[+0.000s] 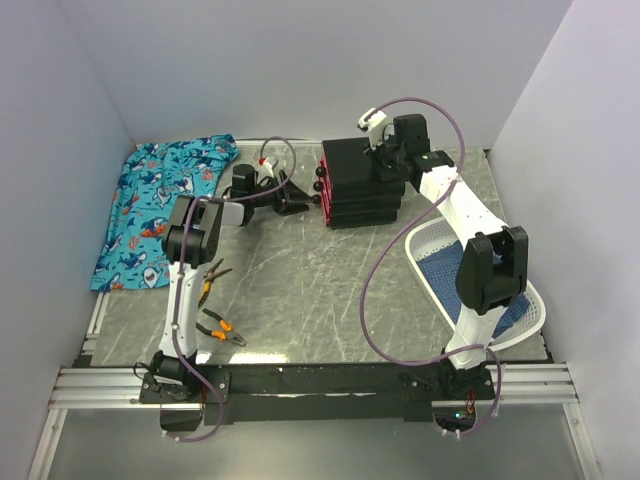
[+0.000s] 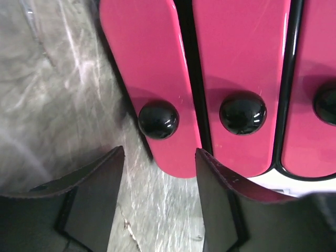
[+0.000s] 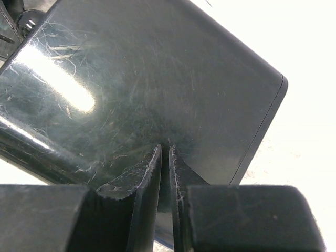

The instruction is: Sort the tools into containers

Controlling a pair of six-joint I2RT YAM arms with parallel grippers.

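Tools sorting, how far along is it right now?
Barely started. Nothing is sorted: orange-handled pliers and a second pair lie on the table, and all three pink drawers are closed. In hand: the left tool is open, lined up with the lowest drawer's knob; the right tool is shut, at the cabinet top. Left: open drawers, load the pliers.

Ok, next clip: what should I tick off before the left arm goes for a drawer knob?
1. Left gripper open: ok.
2. Knob lined up between its fingers: ok, just ahead of them, not yet enclosed.
3. Target drawer shut: ok; no drawer stands pulled out in the top view.
4. Right gripper steadying the cabinet: shut over its top; contact cannot tell.
5. Pliers lying on the table: ok, near the left arm's base.
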